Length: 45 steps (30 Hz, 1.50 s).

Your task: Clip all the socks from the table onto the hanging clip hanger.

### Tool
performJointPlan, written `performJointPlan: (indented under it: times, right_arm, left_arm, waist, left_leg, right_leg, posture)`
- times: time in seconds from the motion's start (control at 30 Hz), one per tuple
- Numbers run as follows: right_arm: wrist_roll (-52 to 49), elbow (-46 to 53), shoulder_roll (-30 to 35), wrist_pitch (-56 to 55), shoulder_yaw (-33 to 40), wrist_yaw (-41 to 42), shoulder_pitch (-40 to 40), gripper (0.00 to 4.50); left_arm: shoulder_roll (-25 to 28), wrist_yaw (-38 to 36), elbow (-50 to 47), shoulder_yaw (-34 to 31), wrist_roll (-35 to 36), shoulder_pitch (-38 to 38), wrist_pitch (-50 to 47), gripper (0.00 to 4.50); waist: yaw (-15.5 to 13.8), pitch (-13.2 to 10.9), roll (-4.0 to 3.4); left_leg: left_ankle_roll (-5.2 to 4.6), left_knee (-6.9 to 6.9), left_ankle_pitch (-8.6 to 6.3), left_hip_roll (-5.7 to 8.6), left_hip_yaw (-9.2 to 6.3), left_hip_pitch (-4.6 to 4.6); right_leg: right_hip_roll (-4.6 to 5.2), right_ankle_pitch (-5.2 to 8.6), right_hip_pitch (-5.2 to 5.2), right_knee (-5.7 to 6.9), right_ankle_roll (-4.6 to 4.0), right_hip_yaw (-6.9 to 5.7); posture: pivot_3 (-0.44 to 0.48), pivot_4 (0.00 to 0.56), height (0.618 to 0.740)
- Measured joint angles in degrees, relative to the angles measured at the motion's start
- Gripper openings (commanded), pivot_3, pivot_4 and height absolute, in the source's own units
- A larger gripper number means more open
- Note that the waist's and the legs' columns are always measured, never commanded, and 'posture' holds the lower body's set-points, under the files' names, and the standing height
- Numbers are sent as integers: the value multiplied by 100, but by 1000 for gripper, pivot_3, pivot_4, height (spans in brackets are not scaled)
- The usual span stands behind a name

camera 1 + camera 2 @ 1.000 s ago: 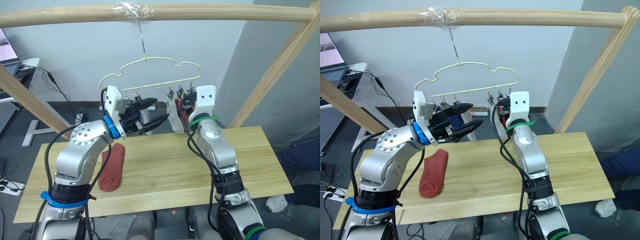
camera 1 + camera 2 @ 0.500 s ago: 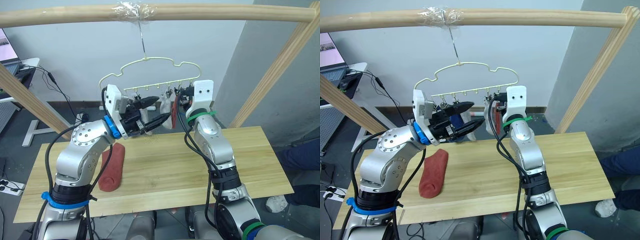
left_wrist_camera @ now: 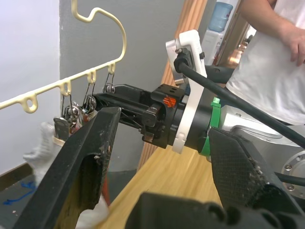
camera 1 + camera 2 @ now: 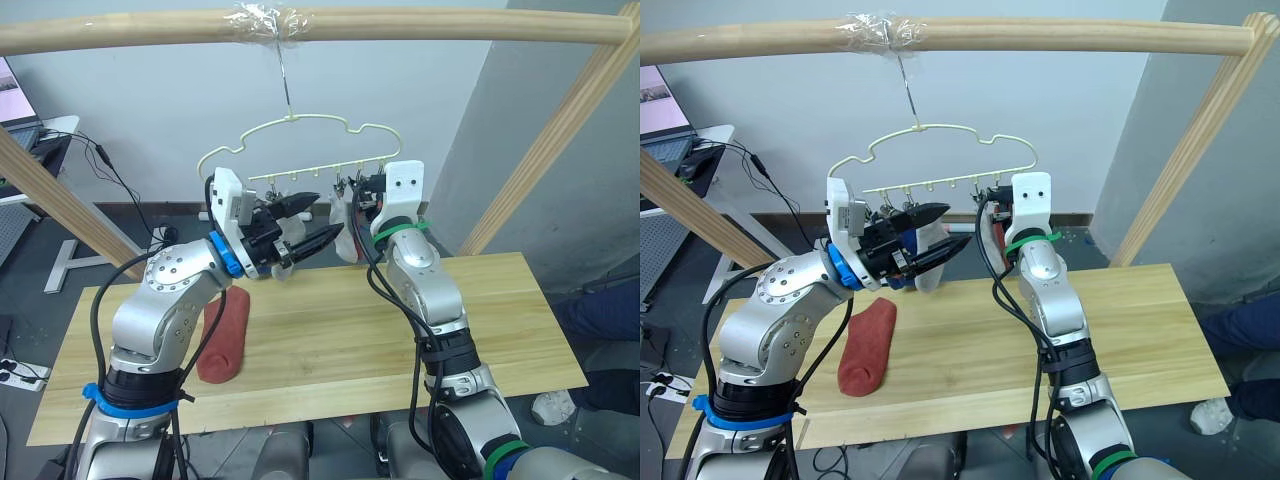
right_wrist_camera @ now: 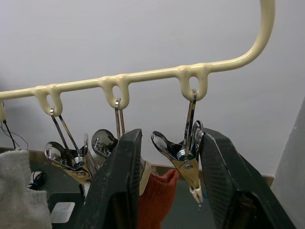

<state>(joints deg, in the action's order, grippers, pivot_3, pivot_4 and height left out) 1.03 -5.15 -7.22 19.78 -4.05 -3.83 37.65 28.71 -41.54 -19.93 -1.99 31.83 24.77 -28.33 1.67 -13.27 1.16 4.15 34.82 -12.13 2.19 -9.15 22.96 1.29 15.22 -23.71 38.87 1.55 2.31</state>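
The pale yellow-green clip hanger hangs by its hook from the wooden pole. A rust-red sock and a light grey sock hang from its clips. More light grey knit hangs beside my right gripper. My right gripper is raised to the clip row, open, with one metal clip between its fingers. My left gripper is open, level with the clips and pointing at the right gripper; the grey sock hangs just behind its fingers. Another rust-red sock lies on the table at the left.
A round wooden pole frame spans overhead, with slanted poles at both sides. A person in a white shirt stands beyond the right arm. A desk with a laptop and cables is at far left.
My right gripper moved left and slightly up, in among the clips. The hanging socks swung a little. The left gripper stayed almost in place.
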Motion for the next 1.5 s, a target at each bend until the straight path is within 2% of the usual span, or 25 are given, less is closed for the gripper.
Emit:
performJointPlan:
  times: [0.63,0.67,0.83,1.1,1.13,1.27,1.37,1.5]
  right_arm:
    - [3,-364,102,-293,51,-8,149,1837]
    - [2,-364,107,-297,52,-7,149,1436]
    - [-1,-364,134,-317,57,-3,149,112]
    - [-13,-313,354,-255,60,199,143,23]
    - [-11,-242,479,-195,25,333,128,8]
    - [-13,195,1200,13,-50,991,22,0]
    - [-186,520,1382,369,-20,1317,-63,0]
    - [-528,957,1705,1015,92,1757,-73,0]
  left_arm:
    - [-3,87,-2,0,84,61,-3,3343]
    - [-5,87,-2,0,84,61,-3,3343]
    - [-14,85,-2,0,84,61,-3,3343]
    - [-13,87,-3,5,59,23,7,3343]
    - [8,82,-9,12,28,-39,23,3510]
    - [162,71,104,24,-286,-707,136,4483]
    - [218,286,550,-2,-744,-1132,426,4483]
    - [663,796,1781,-14,-1844,-1753,1026,4483]
  waist:
    - [0,0,0]
    - [0,0,0]
    - [0,0,0]
    - [-5,0,0]
    - [-6,0,0]
    - [-9,0,0]
    - [-5,-1,-1]
    - [-15,-5,-6]
  left_leg:
    - [0,0,0,1,0,0]
    - [0,0,0,1,0,0]
    - [0,0,0,1,0,0]
    - [0,0,0,2,0,0]
    - [0,0,0,2,1,0]
    - [-2,0,-1,1,0,1]
    - [-2,-2,-1,-1,1,-2]
    - [-2,-2,-1,-1,-9,-2]
  right_leg:
    - [0,-1,0,0,-1,0]
    - [0,-1,0,0,-1,0]
    - [0,-1,0,0,-1,0]
    - [0,-1,0,0,-1,0]
    - [0,0,0,0,-1,1]
    - [3,0,0,-2,0,1]
    - [6,3,0,0,1,3]
    - [9,19,0,1,12,-4]
  posture:
    - [118,216,740]
    - [118,216,740]
    - [122,216,740]
    - [118,218,740]
    - [116,219,740]
    - [111,225,740]
    - [108,228,740]
    - [106,233,740]
